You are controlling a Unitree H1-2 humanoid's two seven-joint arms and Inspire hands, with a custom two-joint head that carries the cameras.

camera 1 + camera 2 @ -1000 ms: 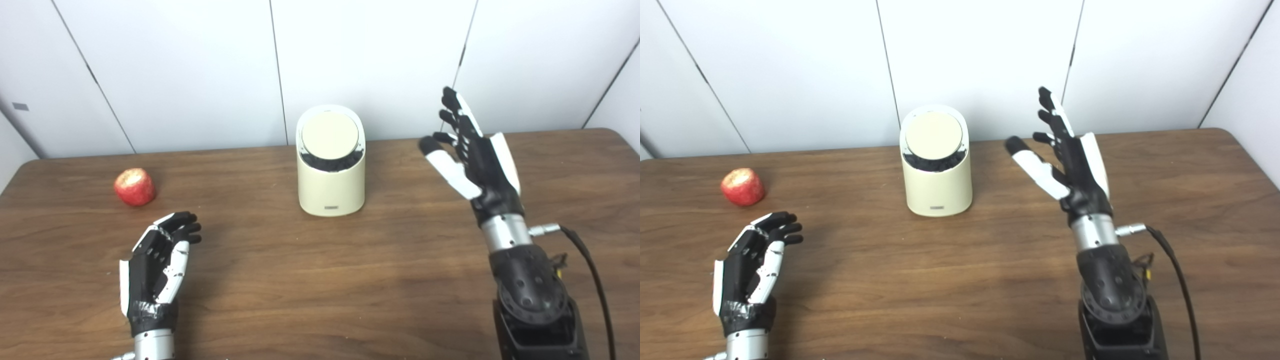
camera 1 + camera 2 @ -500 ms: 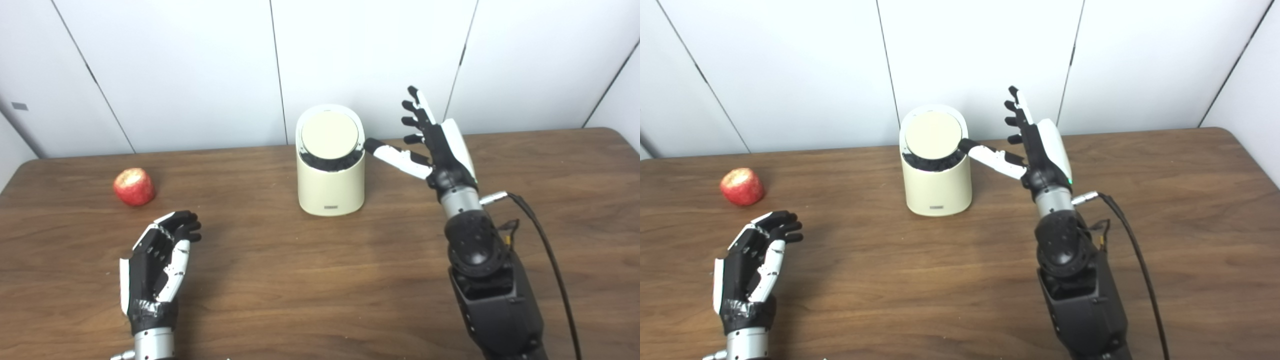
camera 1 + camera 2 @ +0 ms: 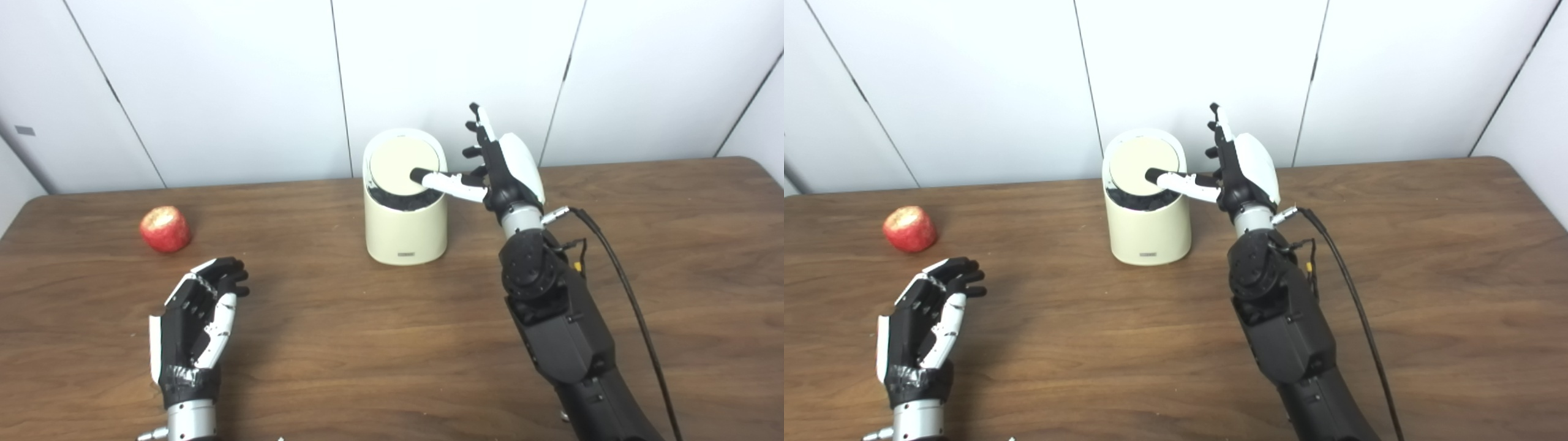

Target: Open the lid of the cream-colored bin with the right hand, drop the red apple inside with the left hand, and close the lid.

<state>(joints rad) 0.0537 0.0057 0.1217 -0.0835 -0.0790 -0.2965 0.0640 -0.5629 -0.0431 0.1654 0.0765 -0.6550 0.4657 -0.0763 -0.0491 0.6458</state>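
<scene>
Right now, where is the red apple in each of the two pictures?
Left eye view: the red apple sits on the table at the left, beyond the left hand.
Right eye view: the same apple lies nearer the picture's left edge, again beyond the left hand.
Shared landmark: the cream-colored bin near the middle, to the apple's right in both, with the right hand reaching its lid.

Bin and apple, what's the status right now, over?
Right hand open, thumb tip on the bin's lid. Left hand open, empty, low over the table. Apple untouched, far left. Nothing in the way.
</scene>
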